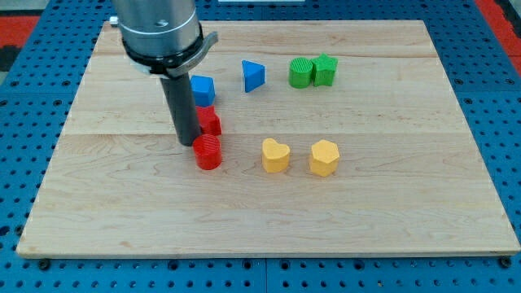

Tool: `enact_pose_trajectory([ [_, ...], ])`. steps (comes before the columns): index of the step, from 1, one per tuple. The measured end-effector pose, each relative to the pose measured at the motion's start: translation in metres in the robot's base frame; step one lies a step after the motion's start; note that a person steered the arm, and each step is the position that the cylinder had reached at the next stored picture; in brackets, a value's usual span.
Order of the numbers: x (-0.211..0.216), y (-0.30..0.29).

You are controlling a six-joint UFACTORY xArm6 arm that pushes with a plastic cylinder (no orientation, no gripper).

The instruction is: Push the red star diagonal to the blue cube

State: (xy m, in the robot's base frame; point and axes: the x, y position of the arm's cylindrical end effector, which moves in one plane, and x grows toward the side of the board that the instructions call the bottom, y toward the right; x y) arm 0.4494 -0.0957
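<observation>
While the near strip of the wooden board (269, 232) carries nothing, the first blocks met going up the view are a red cylinder (208, 152), a yellow heart-shaped block (275, 155) and a yellow hexagonal block (324, 158), in a loose row across the middle. My tip (186, 143) rests on the board just left of the red cylinder, touching or nearly so; contact cannot be confirmed. No pincer on this rig, so nothing is clasped or let go: the rod only shoves.

Just above the cylinder sits the red star (208, 121), partly hidden behind the rod, its shape hard to read. Directly above that, close or touching, is the blue cube (202, 89). Star lies straight below the cube, not diagonal to it, so the task looks unfinished. Judgement: the tip stands on the star's left flank so that a rightward push would shift the star off to a corner of the cube; the cylinder may get dragged along.

Farther up: a blue triangular block (253, 75), then a green cylinder (301, 72) touching a green block (326, 69).
</observation>
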Motion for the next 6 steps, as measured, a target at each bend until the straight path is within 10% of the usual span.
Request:
enact_pose_trajectory([
  [4, -0.032, 0.123],
  [6, -0.061, 0.065],
])
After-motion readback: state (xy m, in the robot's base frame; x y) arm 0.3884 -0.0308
